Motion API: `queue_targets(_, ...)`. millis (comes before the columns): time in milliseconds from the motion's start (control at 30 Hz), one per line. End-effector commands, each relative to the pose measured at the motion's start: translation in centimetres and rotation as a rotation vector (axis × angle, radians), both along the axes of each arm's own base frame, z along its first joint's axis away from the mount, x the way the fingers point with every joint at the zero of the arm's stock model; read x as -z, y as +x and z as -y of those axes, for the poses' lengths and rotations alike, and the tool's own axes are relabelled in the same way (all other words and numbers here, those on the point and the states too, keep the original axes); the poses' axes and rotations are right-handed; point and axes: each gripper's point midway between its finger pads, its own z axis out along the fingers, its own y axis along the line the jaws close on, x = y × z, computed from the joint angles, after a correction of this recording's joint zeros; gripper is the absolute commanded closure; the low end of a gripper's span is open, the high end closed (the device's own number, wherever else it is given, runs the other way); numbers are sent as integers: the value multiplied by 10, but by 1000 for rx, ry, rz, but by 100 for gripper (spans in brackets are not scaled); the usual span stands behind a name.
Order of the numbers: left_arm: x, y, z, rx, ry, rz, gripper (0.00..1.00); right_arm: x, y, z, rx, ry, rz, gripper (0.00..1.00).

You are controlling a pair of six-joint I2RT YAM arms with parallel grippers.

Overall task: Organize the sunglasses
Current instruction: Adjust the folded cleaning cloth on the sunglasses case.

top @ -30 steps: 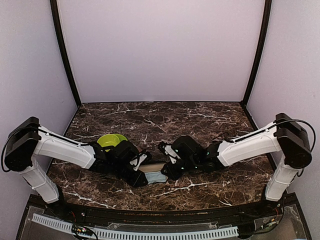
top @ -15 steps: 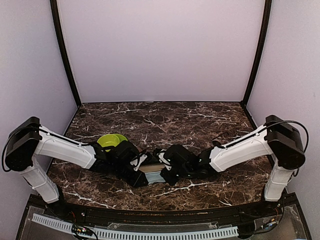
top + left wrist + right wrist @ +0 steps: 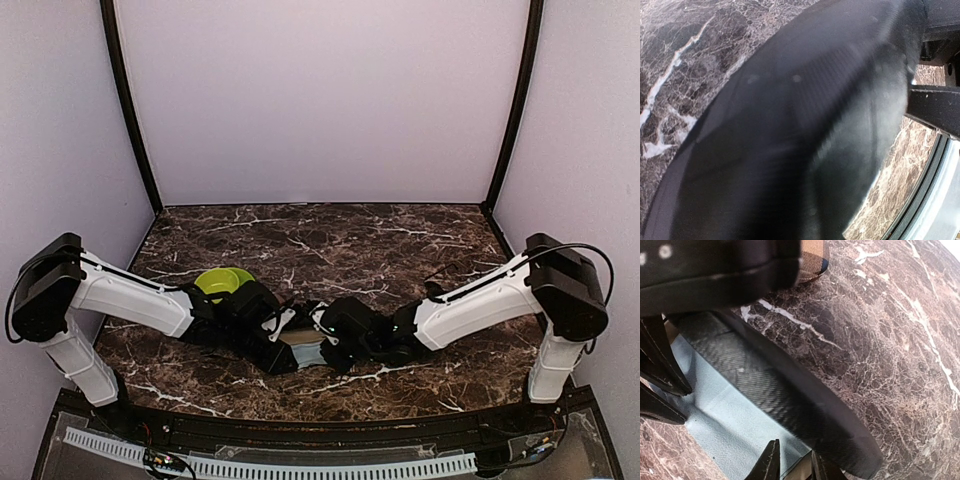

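Observation:
Dark sunglasses show on the table just behind my right forearm. An oblong black woven case (image 3: 303, 337) lies between both arms near the table's front, with a light blue cloth (image 3: 314, 356) at it. My left gripper (image 3: 284, 342) is at the case's left end. The case (image 3: 790, 125) fills the left wrist view, blurred, and hides the fingers. In the right wrist view the case (image 3: 790, 400) runs diagonally beside the cloth (image 3: 725, 425). My right gripper (image 3: 792, 466) has its jaws narrow on a tan edge of the case at the cloth's border. The left gripper's black fingers (image 3: 662, 370) stand at the left.
A green bowl (image 3: 222, 281) sits behind the left forearm. The end of a brown striped case (image 3: 812, 260) shows at the top of the right wrist view. Dark marble table (image 3: 330, 240) stretches to the back wall.
My right arm has slid left and come in against the case and cloth, its jaws narrowing a little. The left arm and the case have stayed put.

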Motion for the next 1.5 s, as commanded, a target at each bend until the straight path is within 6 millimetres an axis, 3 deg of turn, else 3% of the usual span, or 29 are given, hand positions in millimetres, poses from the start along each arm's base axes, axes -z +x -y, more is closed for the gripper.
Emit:
queue_targets(0,9,-7,-2,19,27,-30,79,-15,0,-3,-8,34,59,77)
queue_targets(600,10,-9,0,24,25,-43,79,-20,2,-4,-18,26,113,75)
queue_targets(1467,10,-10,-1,27,22,-47,79,7,-4,-1,-44,-14,85,85)
